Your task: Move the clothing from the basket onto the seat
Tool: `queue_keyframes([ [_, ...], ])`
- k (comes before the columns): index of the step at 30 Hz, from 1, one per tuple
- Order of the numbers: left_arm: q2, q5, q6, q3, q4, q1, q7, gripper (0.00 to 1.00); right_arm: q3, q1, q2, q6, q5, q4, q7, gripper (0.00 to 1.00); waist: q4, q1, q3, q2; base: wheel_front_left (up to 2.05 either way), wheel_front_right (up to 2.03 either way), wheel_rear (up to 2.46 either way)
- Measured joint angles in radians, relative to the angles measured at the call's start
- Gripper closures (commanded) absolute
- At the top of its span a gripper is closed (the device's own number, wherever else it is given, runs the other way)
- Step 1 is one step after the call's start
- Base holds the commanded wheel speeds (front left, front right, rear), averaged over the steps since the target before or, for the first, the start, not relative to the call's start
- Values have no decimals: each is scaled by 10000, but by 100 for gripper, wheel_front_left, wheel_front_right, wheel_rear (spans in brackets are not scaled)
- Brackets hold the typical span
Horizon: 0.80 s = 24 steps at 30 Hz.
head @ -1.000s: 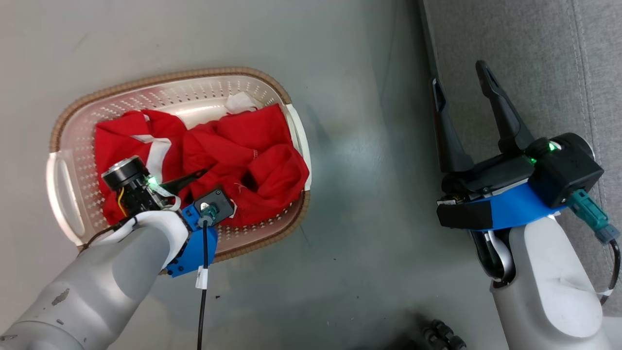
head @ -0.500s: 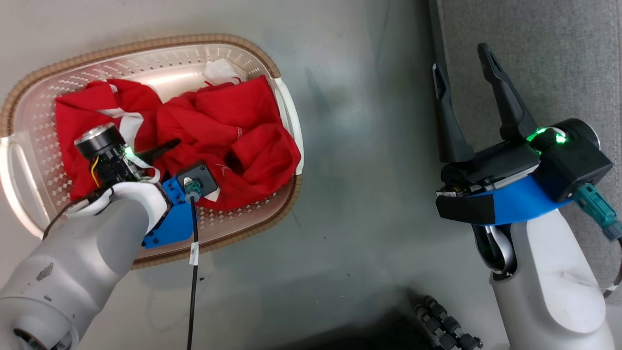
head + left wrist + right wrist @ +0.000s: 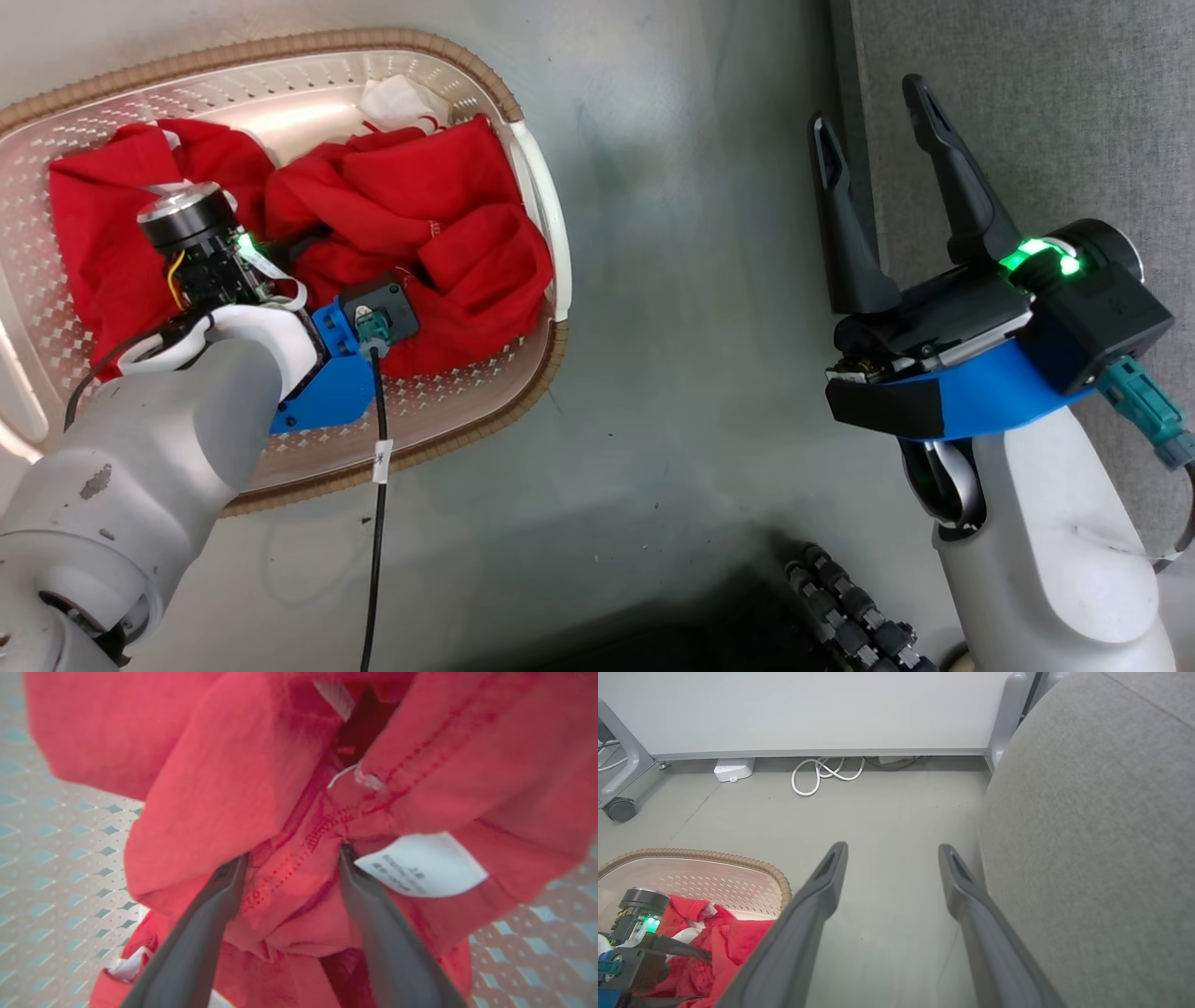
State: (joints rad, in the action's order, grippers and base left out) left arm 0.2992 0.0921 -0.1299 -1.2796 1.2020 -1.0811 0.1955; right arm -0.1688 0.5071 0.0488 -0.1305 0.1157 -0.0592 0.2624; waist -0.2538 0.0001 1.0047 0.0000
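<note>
Clothing [image 3: 439, 215] sits down in the basket [image 3: 540, 201], a crumpled red heap stretched along the basket's long axis. That axis runs side to side across the head view, and the bulk of the cloth is bunched toward the basket's right end.

Left arm [image 3: 177, 439] reaches in over the basket's near rim, and the left jaws are plunged right into the heap. In the left wrist view both dark fingers [image 3: 205, 924] stand apart with their tips pressed into the cloth, and a fold with a stitched seam bulges up between them (not pinched, the gap is wide). A small white label [image 3: 420, 865] lies just beside the fingertip on that view's right. The basket's perforated bottom shows on either side of the heap.

Off to the basket's right, across a strip of grey floor [image 3: 672, 280], the right jaws hover spread wide and hold nothing. Their long fingers [image 3: 845, 233] point away from the robot, in line with the basket's short axis. The seat [image 3: 1027, 112] lies farther from the basket than those jaws, well apart from it, with its grey edge running between the two fingers.
</note>
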Motion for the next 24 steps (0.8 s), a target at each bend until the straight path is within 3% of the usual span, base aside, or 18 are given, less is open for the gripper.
queue_keyframes([
  [7, -174, 63, 0, 0, 318, -3, -299, 0, -31, 0, 0, 0, 0, 52, 0, 0, -107, -1, 185, 0, 0, 0, 0],
  [8, -184, 77, 0, 0, 337, -3, -359, 44, -27, 0, 0, 0, 0, 54, 0, 0, -103, 0, 193, 0, 0, 0, 0],
  [9, -188, 75, 0, 0, 353, -2, -376, 100, -33, 0, 0, 0, 0, 56, 0, 0, -102, 0, 194, 0, 0, 0, 0],
  [24, -546, 583, -2, 0, 155, 132, -221, 100, 150, 2, 2, 0, -146, -56, 0, 0, 128, 0, -194, 0, 0, 0, 0],
])
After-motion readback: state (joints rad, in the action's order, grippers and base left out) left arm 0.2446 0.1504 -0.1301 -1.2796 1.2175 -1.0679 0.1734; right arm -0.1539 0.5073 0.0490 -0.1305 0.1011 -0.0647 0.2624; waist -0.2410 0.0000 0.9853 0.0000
